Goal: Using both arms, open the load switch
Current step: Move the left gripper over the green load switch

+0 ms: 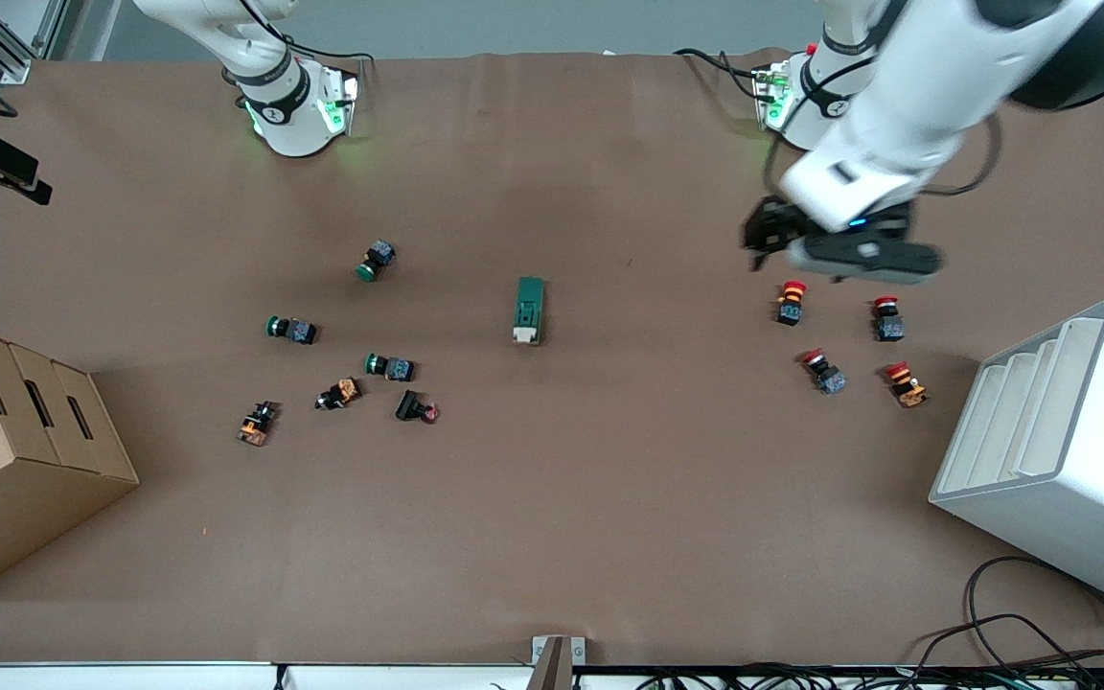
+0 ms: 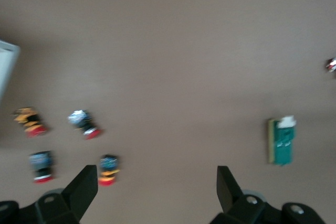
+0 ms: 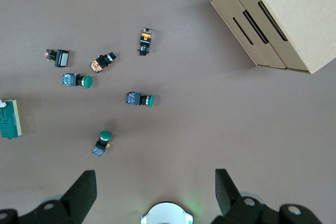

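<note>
Left wrist view, left gripper: hung wide open, clasping nothing, over the table just beside the red-capped push-buttons at the left arm's end. Stood well apart from the load switch; caught it only near the margin of that view, clear of the fingers.

Right wrist view, right gripper: likewise spread wide and empty, high over the table close to the right arm's own base. Looked down on the green-capped push-buttons and on one end of the load switch. Could be found in the front view, at its far left edge.

Load switch: lay flat near the middle of the table, between the two clusters of buttons, long axis running toward the front camera, white toggle piece at the nearer end. Touched by neither gripper.

Step judged: the approach, with no contact made and the switch not yet opened. Next move, by judgement: bring both grippers in over the switch, one to pin the green body against the table, the other to narrow onto the white toggle and work it. Would call for a smaller opening and a careful descent, to avoid sliding or tipping so small and loose a block.
</note>
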You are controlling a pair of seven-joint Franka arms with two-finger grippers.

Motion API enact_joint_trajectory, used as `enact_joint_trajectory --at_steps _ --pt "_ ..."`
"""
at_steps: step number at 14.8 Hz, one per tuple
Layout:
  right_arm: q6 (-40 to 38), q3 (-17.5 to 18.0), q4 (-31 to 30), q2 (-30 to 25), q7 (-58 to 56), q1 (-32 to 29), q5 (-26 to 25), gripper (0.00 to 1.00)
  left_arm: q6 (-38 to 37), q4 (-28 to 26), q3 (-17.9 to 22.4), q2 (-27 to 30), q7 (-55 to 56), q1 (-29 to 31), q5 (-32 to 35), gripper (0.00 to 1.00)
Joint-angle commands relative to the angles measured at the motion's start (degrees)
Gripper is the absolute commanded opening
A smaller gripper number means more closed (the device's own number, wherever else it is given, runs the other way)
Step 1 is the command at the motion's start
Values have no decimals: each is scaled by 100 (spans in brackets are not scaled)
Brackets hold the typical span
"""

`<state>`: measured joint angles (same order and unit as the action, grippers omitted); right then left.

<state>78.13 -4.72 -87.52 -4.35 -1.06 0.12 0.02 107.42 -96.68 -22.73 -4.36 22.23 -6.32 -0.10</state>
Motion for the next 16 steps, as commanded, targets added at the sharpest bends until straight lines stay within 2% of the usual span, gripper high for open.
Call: enact_joint_trajectory --at_steps 1,7,10,16 --pt "18 41 -46 -57 -43 -56 -28 100 672 26 -346 -608 1130 -367 481 100" --pt "44 41 -10 4 -43 -73 -19 100 1816 17 -355 -1821 4626 -1958 2213 100" --pt "36 41 7 136 -52 -82 -98 100 1897 17 -355 -2340 6358 -2530 3389 100" --pt "53 41 95 566 -8 -100 -186 100 1888 -35 -347 -3254 8776 -3471 5876 100"
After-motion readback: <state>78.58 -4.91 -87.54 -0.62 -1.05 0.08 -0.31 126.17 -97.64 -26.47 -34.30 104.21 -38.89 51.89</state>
